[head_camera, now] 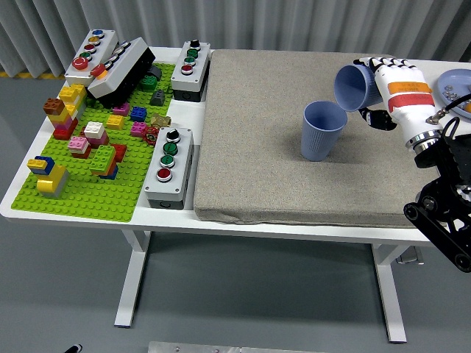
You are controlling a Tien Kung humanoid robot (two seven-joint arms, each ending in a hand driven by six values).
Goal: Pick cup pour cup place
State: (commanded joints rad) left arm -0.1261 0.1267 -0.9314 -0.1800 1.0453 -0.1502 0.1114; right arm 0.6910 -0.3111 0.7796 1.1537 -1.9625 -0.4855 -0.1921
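Observation:
A blue cup (321,129) stands upright on the grey mat (265,169), right of the mat's middle. My right hand (390,92), white with an orange and a red band, is shut on a second blue cup (353,88). That cup is tipped on its side, its mouth facing left and down, just above and to the right of the standing cup's rim. What is inside either cup does not show. The left arm is out of the picture.
A blue plate (458,90) sits at the table's right edge behind my wrist. Left of the mat stand three button boxes (168,168), (190,69), (91,54) and a green baseplate (88,184) with several bricks and a tilted black box (121,72).

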